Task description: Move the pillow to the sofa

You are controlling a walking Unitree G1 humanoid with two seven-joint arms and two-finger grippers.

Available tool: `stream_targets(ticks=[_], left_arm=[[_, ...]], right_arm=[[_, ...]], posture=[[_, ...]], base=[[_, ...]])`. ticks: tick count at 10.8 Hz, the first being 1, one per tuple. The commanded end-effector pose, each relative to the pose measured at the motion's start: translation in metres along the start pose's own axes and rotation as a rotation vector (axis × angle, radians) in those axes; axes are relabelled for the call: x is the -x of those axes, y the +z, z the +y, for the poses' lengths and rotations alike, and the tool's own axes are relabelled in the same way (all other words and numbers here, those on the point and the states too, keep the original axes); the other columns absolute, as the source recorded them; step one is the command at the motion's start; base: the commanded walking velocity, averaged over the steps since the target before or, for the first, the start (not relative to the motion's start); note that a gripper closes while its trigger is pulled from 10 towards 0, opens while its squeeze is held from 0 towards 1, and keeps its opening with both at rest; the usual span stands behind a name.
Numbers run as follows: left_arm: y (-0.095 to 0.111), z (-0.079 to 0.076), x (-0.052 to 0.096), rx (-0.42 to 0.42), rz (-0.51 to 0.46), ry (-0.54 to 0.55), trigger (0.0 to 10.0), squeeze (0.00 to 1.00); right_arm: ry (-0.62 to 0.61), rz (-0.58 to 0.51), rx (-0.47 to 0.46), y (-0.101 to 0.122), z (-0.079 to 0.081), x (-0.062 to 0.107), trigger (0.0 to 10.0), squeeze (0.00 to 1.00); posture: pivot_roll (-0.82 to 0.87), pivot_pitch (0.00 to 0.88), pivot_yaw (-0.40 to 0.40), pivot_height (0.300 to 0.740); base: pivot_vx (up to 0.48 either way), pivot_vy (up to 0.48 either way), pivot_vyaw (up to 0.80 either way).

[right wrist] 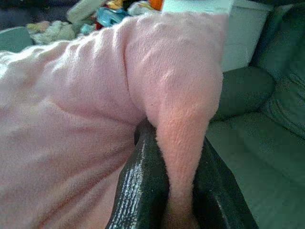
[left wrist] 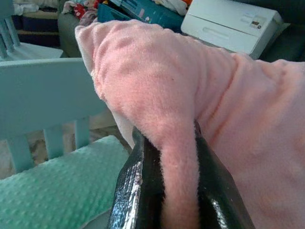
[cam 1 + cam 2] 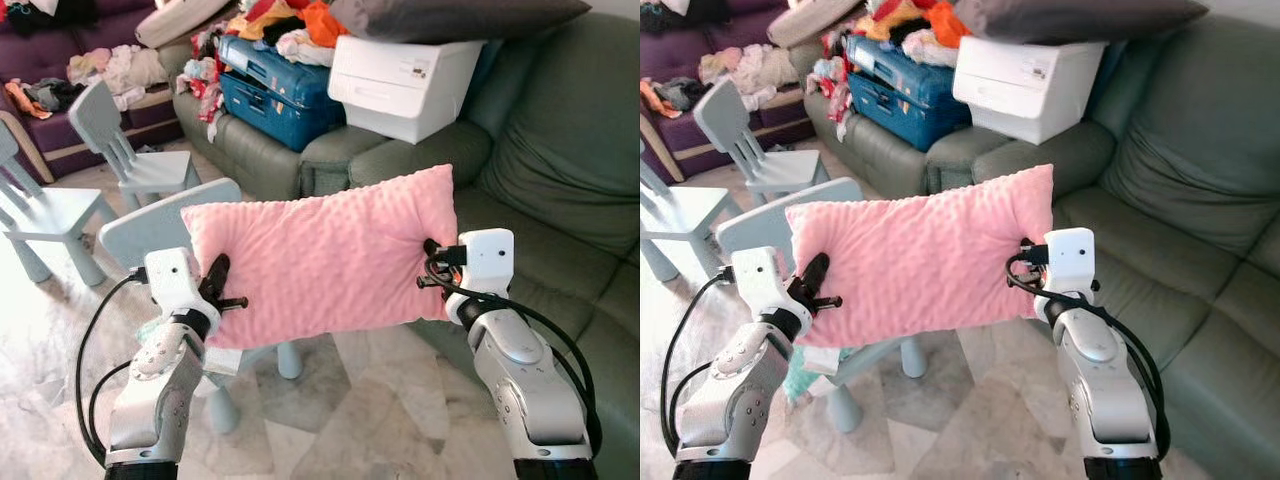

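A pink fleecy pillow (image 3: 325,255) hangs in the air in front of me, stretched between both arms. My left gripper (image 3: 215,285) is shut on its left edge, and the wrist view shows pink fabric (image 2: 178,157) pinched between the black fingers (image 2: 131,191). My right gripper (image 3: 432,262) is shut on the pillow's right edge, the fabric (image 1: 183,152) squeezed between its fingers (image 1: 138,186). The grey-green sofa (image 3: 560,230) lies to the right and behind, its seat cushion (image 3: 540,270) just beyond the right gripper.
A pale blue child's chair (image 3: 150,225) with a mint cushion (image 2: 52,186) stands under the pillow. Two more small chairs (image 3: 120,140) stand at left. A white box (image 3: 400,80), blue suitcases (image 3: 270,95) and clothes pile on the sofa's far end.
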State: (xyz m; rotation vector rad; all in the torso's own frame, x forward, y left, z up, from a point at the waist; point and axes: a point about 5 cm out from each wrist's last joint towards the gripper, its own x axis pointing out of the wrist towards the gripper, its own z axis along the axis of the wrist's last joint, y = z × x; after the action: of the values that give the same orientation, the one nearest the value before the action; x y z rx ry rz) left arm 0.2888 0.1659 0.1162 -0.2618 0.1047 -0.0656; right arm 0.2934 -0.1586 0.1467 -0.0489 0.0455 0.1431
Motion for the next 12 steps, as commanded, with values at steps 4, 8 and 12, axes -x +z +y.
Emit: stream_targets(ticks=[4, 8, 12], left_arm=[[0.0060, -0.0029, -0.0011, -0.009, -0.033, -0.028, 10.0, 0.00], [0.0063, -0.0044, -0.0006, 0.019, -0.042, -0.052, 10.0, 0.00], [0.0069, -0.0066, 0.0004, 0.037, -0.048, -0.081, 10.0, 0.00]], right_arm=[[-0.009, -0.010, 0.003, 0.0048, -0.0032, -0.0001, 10.0, 0.00], [0.003, -0.026, 0.007, 0.0073, -0.0018, 0.0003, 10.0, 0.00], [0.009, -0.024, 0.004, 0.0071, -0.0014, 0.0002, 10.0, 0.00]], posture=[[-0.15, 0.000, 0.006, 0.740], [-0.15, 0.000, 0.006, 0.740], [-0.15, 0.000, 0.004, 0.740]], base=[[0.000, 0.000, -0.38], [0.000, 0.000, -0.40], [0.340, 0.000, 0.00]])
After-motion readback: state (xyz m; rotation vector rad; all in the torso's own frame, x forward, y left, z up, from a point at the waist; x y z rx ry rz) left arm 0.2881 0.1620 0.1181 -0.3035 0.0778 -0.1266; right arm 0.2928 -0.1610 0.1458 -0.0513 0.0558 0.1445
